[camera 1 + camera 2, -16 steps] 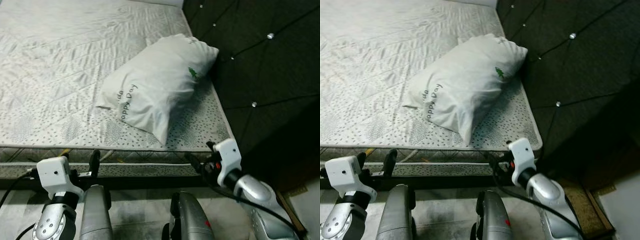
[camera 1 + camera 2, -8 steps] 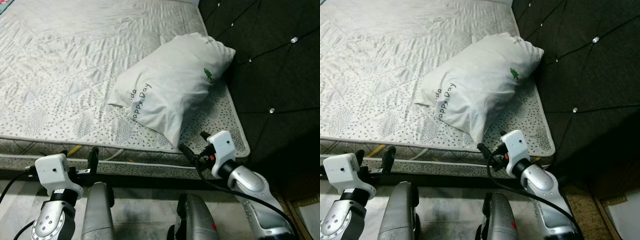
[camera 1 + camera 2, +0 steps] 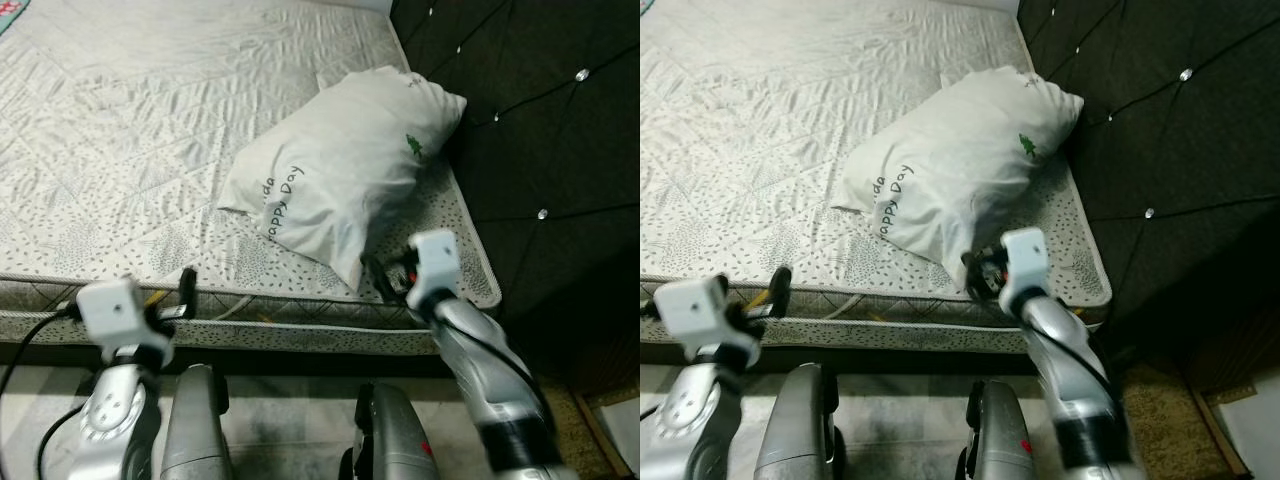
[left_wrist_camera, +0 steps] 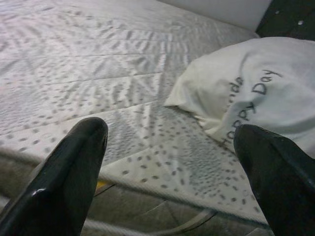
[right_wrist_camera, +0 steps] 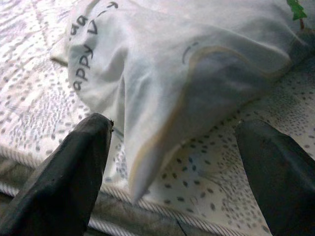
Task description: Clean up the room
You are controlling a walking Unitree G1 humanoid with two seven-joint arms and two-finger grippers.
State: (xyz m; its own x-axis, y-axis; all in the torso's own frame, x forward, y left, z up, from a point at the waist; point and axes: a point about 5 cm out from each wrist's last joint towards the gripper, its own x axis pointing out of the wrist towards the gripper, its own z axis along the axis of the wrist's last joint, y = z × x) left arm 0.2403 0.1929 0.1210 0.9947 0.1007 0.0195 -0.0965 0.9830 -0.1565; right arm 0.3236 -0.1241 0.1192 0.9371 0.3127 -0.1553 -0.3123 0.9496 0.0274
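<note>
The pillow [image 3: 340, 165] lies slantwise on the bed [image 3: 120, 120] by the headboard [image 3: 530, 130], its near corner just ahead of the right gripper [image 5: 172, 147], fingers spread wide; the left gripper [image 4: 167, 162], likewise spread, is farther.

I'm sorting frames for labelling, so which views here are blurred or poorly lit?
Both eye views: pillow and mattress sharp, both arms motion-smeared, headboard nearly black. Left wrist view: soft overall, fingers out of focus. Right wrist view: pillow's underside shadowed, fingers blurred.

White printed pillow [image 3: 340, 170] on mattress [image 3: 130, 130]
</note>
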